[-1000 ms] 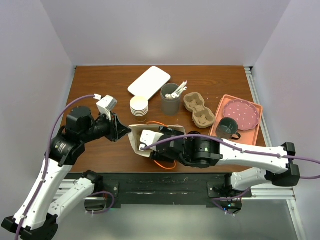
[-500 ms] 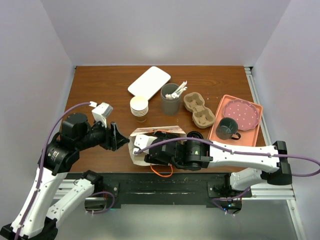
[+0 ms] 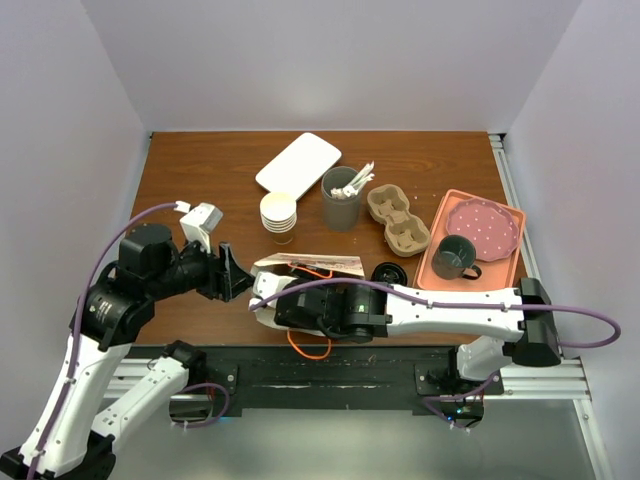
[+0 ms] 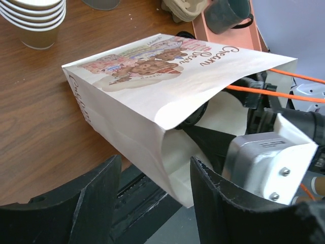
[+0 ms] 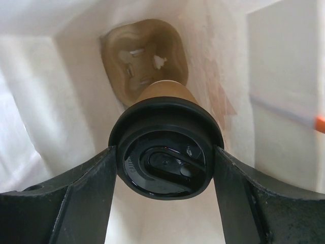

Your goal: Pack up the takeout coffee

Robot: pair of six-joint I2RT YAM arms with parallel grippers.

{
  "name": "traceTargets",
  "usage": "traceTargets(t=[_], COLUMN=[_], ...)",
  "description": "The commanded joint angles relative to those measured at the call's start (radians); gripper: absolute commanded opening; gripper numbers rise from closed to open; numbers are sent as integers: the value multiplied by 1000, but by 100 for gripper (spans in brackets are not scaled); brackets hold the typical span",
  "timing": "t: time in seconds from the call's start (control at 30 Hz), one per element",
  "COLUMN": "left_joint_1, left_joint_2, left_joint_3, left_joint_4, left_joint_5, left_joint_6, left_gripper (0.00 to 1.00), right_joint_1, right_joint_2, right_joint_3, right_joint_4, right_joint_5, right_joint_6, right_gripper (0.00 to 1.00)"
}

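Observation:
The takeout coffee (image 5: pixel 165 152), a paper cup with a round black lid, is deep inside the white paper bag (image 3: pixel 310 263), lid toward the right wrist camera. My right gripper (image 5: pixel 165 153) is shut on it, one finger against each side of the lid. A brown pulp cup carrier (image 5: pixel 142 56) lies at the bag's bottom behind the cup. In the top view the bag hides the cup. The bag (image 4: pixel 152 81) lies tilted, printed side up. My left gripper (image 4: pixel 155 168) is open at the bag's mouth, whose lower edge lies between the jaws, unpinched.
Behind the bag stand a stack of lidless cups (image 3: pixel 279 213), a dark grey utensil cup (image 3: pixel 342 198), a white flat tray (image 3: pixel 298 163) and a pulp carrier (image 3: pixel 397 220). A salmon tray (image 3: pixel 437 215) holds a pink plate and a dark mug. A round black object (image 3: pixel 390 272) sits right of the bag.
My right arm has pushed left, deeper into the bag. The bag has tipped from mouth-up onto its side, printed face up. My left gripper has shifted slightly toward the near edge.

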Motion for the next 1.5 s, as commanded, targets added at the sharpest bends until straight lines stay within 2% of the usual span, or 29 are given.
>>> traceTargets(t=[0.0, 0.37, 0.47, 0.5, 0.7, 0.83, 1.07, 1.3, 1.33, 1.37, 1.4, 1.47], left_joint_1=[-1, -2, -2, -2, -2, -2, -2, -2, -2, -2, -2, -2], left_joint_2=[6, 0, 11, 12, -51, -55, -61, -124, -121, -117, -109, -101], left_joint_3=[44, -59, -71, -81, -137, -142, -139, -223, -223, -216, -210, -185], left_joint_4=[-24, 31, 71, 78, 141, 151, 158, 186, 177, 163, 145, 128], left_joint_5=[24, -8, 4, 12, 72, 112, 142, 165, 164, 156, 144, 116], left_joint_6=[-20, -10, -5, -3, 1, 3, 23, 20, 21, 21, 23, 35], left_gripper=[61, 58, 48, 39, 13, 0, 0, 0, 7, 20, 39, 45], right_joint_1=[6, 6, 6, 4, 2, 2, -33, -36, -34, -34, -34, -36], right_joint_2=[11, 20, -1, -9, -81, -110, -113, -102, -98, -95, -92, -86], right_joint_3=[61, 74, 51, 41, -34, -71, -86, -135, -143, -143, -140, -131], right_joint_4=[51, 54, 50, 53, 62, 51, 30, 42, 41, 36, 33, 36], right_joint_5=[33, 50, 33, 26, 38, 33, -49, -79, -91, -91, -86, -68], right_joint_6=[13, 65, 69, 59, -19, -78, -145, -141, -141, -138, -132, -124], right_gripper=[44, 44, 43, 43, 45, 45, 45, 43, 43, 43, 42, 42])
